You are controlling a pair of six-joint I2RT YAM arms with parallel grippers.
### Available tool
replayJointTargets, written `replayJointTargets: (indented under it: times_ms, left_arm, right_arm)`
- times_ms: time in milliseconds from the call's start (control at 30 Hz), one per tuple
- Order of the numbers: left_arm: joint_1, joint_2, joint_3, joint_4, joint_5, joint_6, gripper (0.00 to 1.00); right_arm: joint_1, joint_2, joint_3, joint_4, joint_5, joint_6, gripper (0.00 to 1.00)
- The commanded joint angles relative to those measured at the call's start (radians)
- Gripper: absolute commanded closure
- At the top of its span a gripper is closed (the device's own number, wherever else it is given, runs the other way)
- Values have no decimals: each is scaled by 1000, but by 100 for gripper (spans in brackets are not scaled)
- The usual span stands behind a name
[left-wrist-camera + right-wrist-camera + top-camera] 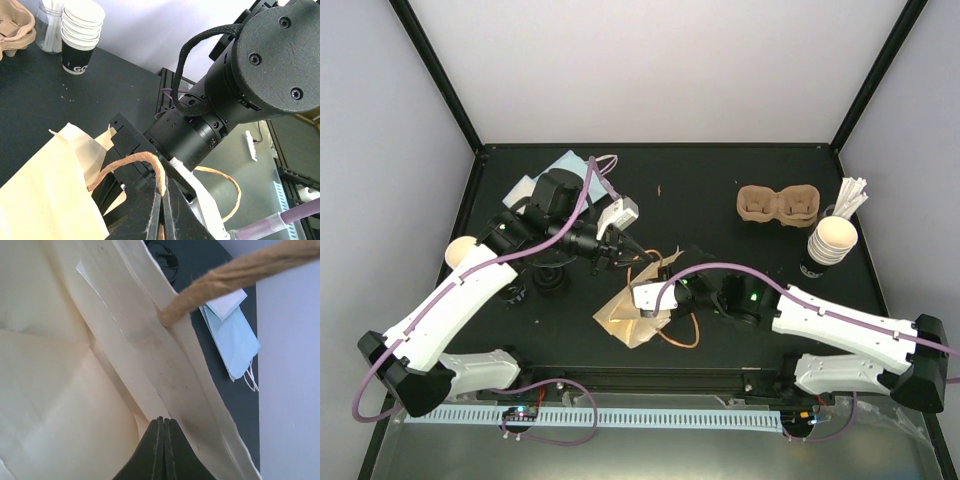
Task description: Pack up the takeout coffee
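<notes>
The small cream-beige paper cup [460, 250] with a pale top stands at the left edge of the black tabletop [720, 200], just beside the left arm's white link, which covers part of it. It is well apart from the cream paper bag [630, 320], which is held up by its handle above the middle of the tabletop, near the front.

The left hand [161, 192] has its fingers together, clamped on the bag's brown twisted-paper handle [130, 162], which loops up from the bag's rim to the fingertips. The right hand [162, 421] has its fingers pressed together, tips against the bag's pale wall; I cannot tell whether paper is pinched between them.

At the far right sits a brown pulp two-cup carrier [778, 205], and just beside it a nested stack of cups [832, 240] with white sticks. A light blue face mask [232, 335] lies at the far left.
</notes>
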Motion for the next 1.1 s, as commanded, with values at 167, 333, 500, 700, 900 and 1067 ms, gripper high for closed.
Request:
replayJointTargets:
  times_ms: [167,333,500,700,900,1067]
  left_arm:
    - [-5,-16,52,61,-35,-50,98]
    - [-5,-2,57,94,-44,-95,98]
    - [-5,18,69,117,-45,-130,98]
    - [-5,41,90,148,-42,-169,98]
    - [-4,55,98,197,-30,-215,98]
    - [-4,60,108,254,-17,-265,98]
  right_arm:
    - [-11,-14,66,72,-67,104,99]
    - [-91,-66,103,99,-126,300,99]
    - [-170,-135,108,165,-101,502,98]
    - [-431,-244,42,227,-114,835,95]
    - [-632,-281,-42,174,-61,1081,95]
    - [-661,-310,-127,142,74,1239,95]
